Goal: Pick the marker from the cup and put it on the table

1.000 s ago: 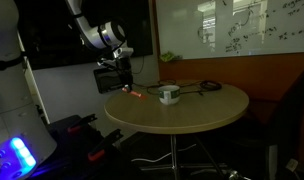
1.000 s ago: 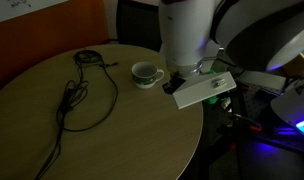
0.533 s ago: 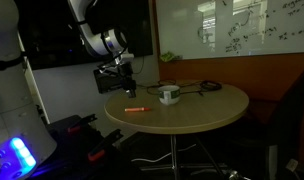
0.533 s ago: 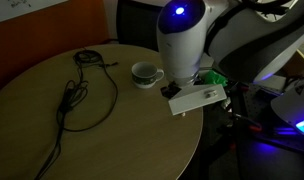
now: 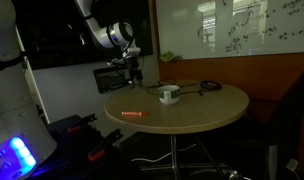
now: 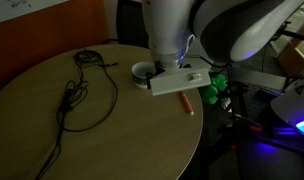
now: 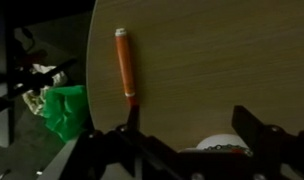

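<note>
The orange-red marker (image 5: 134, 116) lies flat on the tan table (image 5: 197, 110) near its edge, free of any grip. In the wrist view the marker (image 7: 123, 62) lies lengthwise just inside the table rim. The white cup (image 5: 169, 95) stands upright near the table's middle. Only part of the cup (image 7: 220, 146) shows low in the wrist view, and in an exterior view the arm covers one side of the cup (image 6: 140, 72). My gripper (image 7: 192, 126) hangs open above the table between marker and cup, with nothing between its fingers. The marker (image 6: 189, 102) lies just beside the wrist.
Dark cables (image 6: 77, 90) run across the table beyond the cup. A green object (image 7: 62, 110) sits below the table edge near the marker. A whiteboard (image 5: 232, 30) hangs on the back wall, and robot hardware with a blue light (image 5: 17, 155) stands beside the table.
The gripper has gone from shut on the marker to open. The marker now lies on the table near the edge, and the gripper has shifted toward the cup.
</note>
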